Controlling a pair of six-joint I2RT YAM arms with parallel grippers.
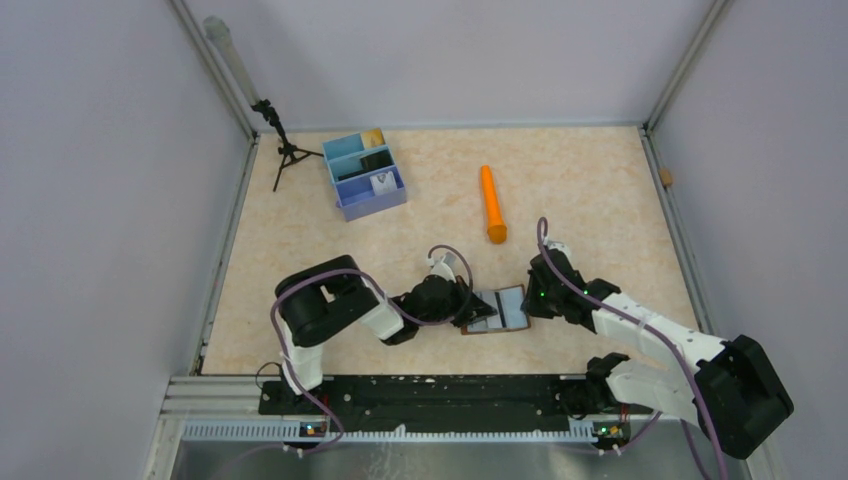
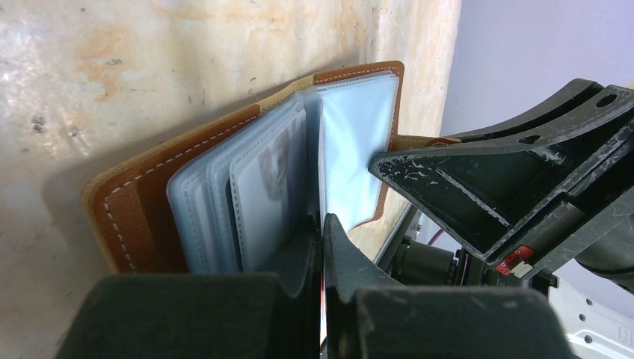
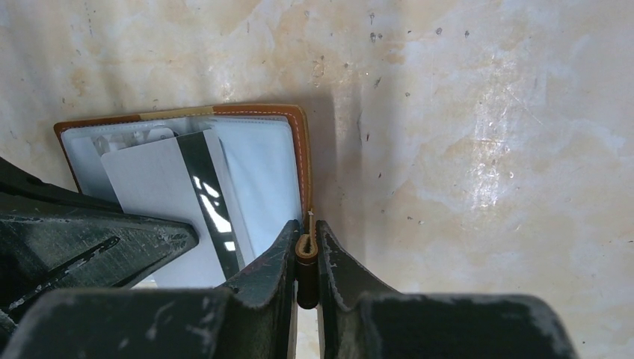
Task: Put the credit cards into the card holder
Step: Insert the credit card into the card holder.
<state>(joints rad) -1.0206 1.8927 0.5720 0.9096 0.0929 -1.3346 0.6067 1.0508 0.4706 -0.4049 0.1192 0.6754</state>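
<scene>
Marbled tabletop (image 1: 600, 180): right gripper (image 3: 305, 254) on card holder (image 3: 300, 149), left gripper (image 2: 323, 232) on white card (image 3: 146, 198)

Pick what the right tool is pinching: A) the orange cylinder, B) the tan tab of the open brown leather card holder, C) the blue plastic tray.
B: the right wrist view shows the right tool closed on the tan tab at the edge of the open brown leather card holder.
</scene>
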